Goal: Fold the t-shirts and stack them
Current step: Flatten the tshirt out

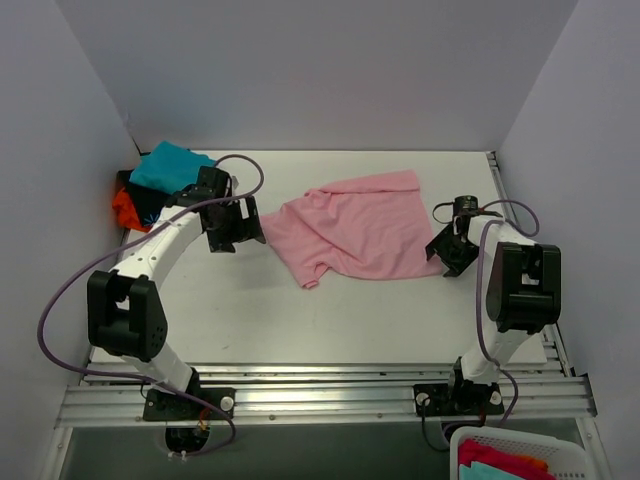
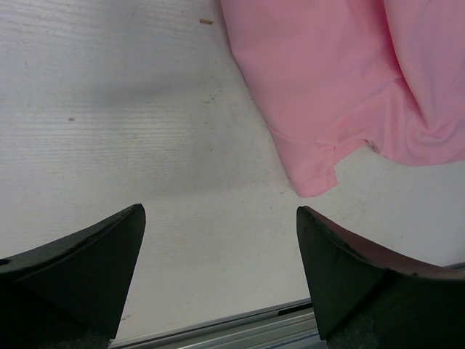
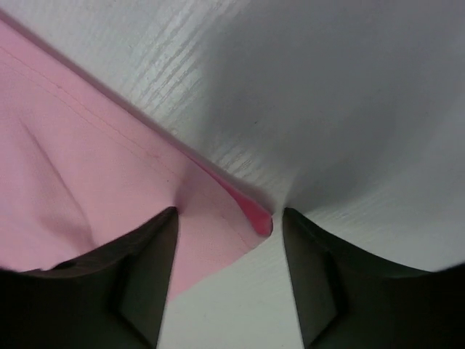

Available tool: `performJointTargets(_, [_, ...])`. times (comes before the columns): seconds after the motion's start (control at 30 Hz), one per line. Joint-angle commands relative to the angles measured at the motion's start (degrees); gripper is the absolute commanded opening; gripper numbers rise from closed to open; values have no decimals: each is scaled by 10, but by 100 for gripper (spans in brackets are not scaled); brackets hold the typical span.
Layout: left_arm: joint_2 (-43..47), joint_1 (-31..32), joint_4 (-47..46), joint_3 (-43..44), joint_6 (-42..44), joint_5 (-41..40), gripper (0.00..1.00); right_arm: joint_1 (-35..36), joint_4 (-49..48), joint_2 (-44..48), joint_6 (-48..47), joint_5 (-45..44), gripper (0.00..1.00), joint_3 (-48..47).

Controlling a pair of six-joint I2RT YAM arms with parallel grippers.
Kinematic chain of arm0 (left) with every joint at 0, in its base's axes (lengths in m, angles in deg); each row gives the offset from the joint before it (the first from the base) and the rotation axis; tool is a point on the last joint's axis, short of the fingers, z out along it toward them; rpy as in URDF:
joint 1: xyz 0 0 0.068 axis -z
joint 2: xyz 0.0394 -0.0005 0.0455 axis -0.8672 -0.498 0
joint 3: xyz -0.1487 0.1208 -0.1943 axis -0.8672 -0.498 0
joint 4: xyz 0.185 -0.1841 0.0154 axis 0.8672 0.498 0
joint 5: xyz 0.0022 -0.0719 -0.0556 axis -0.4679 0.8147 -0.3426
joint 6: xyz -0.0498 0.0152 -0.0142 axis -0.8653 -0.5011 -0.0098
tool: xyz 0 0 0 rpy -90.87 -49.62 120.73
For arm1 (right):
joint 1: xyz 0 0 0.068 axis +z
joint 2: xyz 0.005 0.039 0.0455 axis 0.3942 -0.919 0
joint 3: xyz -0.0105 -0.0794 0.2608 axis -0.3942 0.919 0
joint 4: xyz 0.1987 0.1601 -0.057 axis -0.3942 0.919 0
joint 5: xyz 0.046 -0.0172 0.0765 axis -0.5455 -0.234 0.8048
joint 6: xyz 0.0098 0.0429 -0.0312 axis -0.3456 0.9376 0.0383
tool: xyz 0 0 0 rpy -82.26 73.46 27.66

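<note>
The pink shirt (image 1: 355, 225) lies in the middle of the table (image 1: 400, 320), bumpy and not flat. The other shirts (image 1: 160, 185) sit in a heap at the far left.

The right claw (image 3: 227, 218) is down at the near right corner (image 3: 240, 211) of the pink shirt. Its fingers are half spread, one on each side of the corner. They touch the cloth but do not look pressed tight on it.

The left claw (image 2: 219, 211) is spread wide. It hangs over bare table just left of the shirt, with nothing in it. A sleeve (image 2: 312, 171) is a bit to its near right.

What could go wrong? Only a small tip of cloth sits between the right fingers, so it may slip out when the claw lifts. The fingers may also push the thin cloth along the table and bunch it up. If the left claw shuts where it is, it will grab only air. And if the right claw pulls alone, the whole shirt may slide and crumple more.
</note>
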Motion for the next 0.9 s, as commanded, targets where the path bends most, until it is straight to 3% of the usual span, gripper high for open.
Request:
performJointTargets(0.0, [4, -13, 22, 23, 27, 7, 94, -5, -4, -1, 17, -18, 49, 2])
performJointTargets(0.1, [6, -16, 25, 19, 33, 7, 93, -5, -4, 2, 14, -22, 8, 10])
performJointTargets(0.13, [9, -16, 25, 12, 34, 6, 93, -5, -1, 2, 13, -25, 0, 10])
performJointTargets(0.23, [11, -10, 20, -3, 46, 8, 93, -5, 3, 12, 5, -26, 0, 12])
performJointTargets(0.37, [3, 99, 38, 0, 115, -43, 91, -5, 23, 27, 1, -43, 0, -9])
performJointTargets(0.5, [-13, 155, 26, -10, 105, -60, 91, -3, 29, 55, -1, -35, 0, -82])
performJointTargets(0.73, [-15, 168, -9, 19, 71, -22, 91, 16, 79, 17, 38, 19, 0, -379])
performJointTargets(0.87, [-20, 185, -4, 43, 79, -25, 92, 37, 55, -2, 78, 56, 0, -468])
